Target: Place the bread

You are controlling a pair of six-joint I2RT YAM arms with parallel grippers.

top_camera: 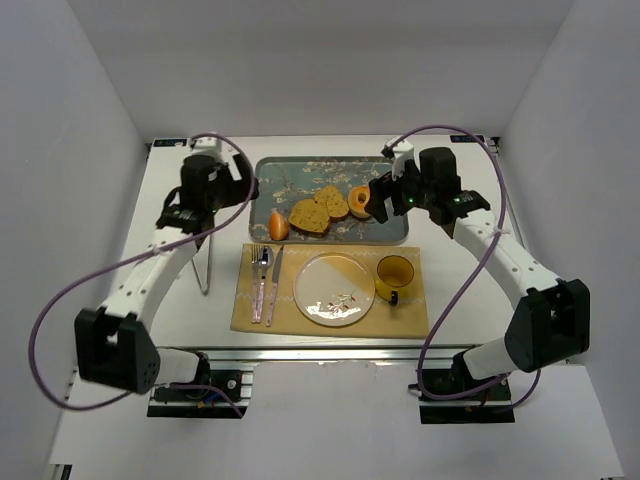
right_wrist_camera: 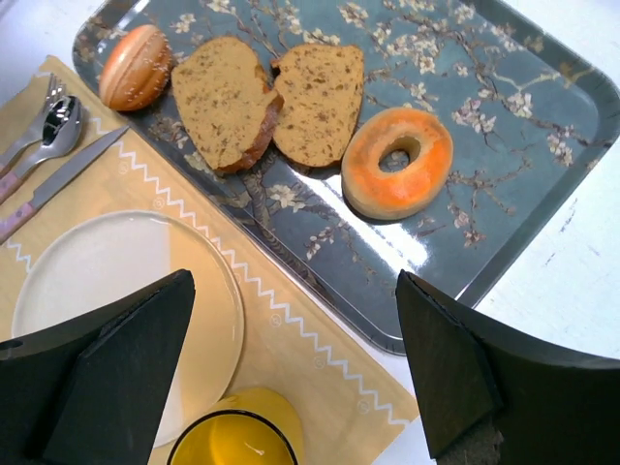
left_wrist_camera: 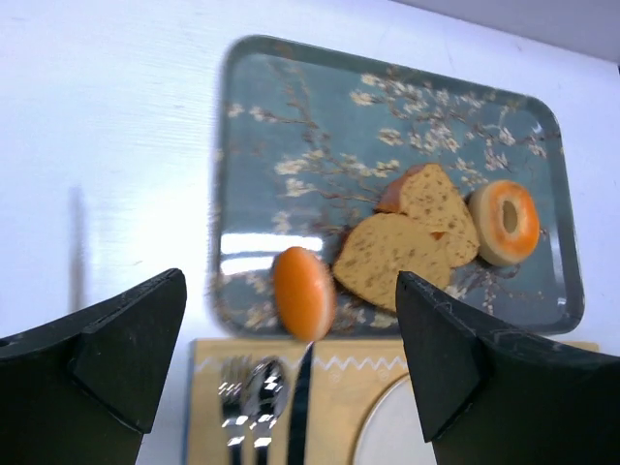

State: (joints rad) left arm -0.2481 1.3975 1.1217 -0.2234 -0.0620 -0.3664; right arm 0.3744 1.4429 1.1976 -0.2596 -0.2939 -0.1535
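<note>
Two arms stand at the near edge of the table (top_camera: 180, 300). Both reach toward a tray (top_camera: 300, 170) at the far side.

**Bread.** The bread (top_camera: 320, 209) lies flat on the tray, in its near half, roughly at mid-width. It consists of two slices that touch along one edge. The larger slice (right_wrist_camera: 228, 97) lies on the left, the smaller slice (right_wrist_camera: 320, 92) on the right. No finger touches either slice.

**Other items on the tray.** A doughnut (right_wrist_camera: 397, 160) lies just right of the smaller slice. A bread roll (right_wrist_camera: 136, 66) lies left of the larger slice, at the near-left corner of the tray.

**Left gripper.** The left gripper (left_wrist_camera: 291, 286) hangs at the left end of the tray, above the table. Its jaws are spread wide and hold nothing. In the wrist view the bread roll and the larger slice show between its fingers (left_wrist_camera: 136, 339).

**Right gripper.** The right gripper (right_wrist_camera: 295, 281) hangs at the right end of the tray, close to the doughnut. Its jaws are likewise spread wide and hold nothing.

**Place setting.** A yellow mat (top_camera: 410, 315) lies just nearer than the tray. A white plate (top_camera: 334, 289) sits at its centre with no food on it. A yellow mug (top_camera: 395, 277) stands just right of the plate. A fork (top_camera: 256, 285), spoon (top_camera: 264, 262) and knife (top_camera: 275, 285) lie side by side to the left of the plate.
</note>
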